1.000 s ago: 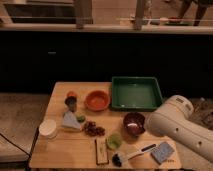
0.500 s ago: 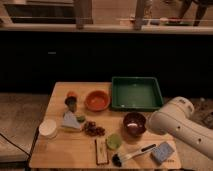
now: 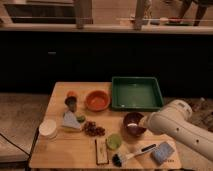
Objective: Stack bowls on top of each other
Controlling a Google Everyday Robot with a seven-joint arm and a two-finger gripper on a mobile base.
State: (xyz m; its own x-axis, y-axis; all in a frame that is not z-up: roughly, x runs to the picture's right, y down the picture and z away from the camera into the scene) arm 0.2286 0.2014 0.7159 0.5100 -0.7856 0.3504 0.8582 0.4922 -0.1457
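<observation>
The bright orange bowl (image 3: 97,100) sits on the wooden table (image 3: 60,150), left of centre towards the back. The dark maroon bowl (image 3: 132,122) stands upright to its right and nearer the front, apart from it. My white arm comes in from the right. Its gripper (image 3: 144,123) is at the maroon bowl's right rim, and the arm hides that side of the bowl.
A green tray (image 3: 136,93) lies behind the maroon bowl. A small green cup (image 3: 114,141), a brush (image 3: 131,155) and a blue sponge (image 3: 163,152) lie in front of it. A white round container (image 3: 48,128), a blue packet (image 3: 71,121) and dark grapes (image 3: 93,129) lie at the left.
My arm has shifted slightly left, closer to the maroon bowl. The bowls and other objects have not moved.
</observation>
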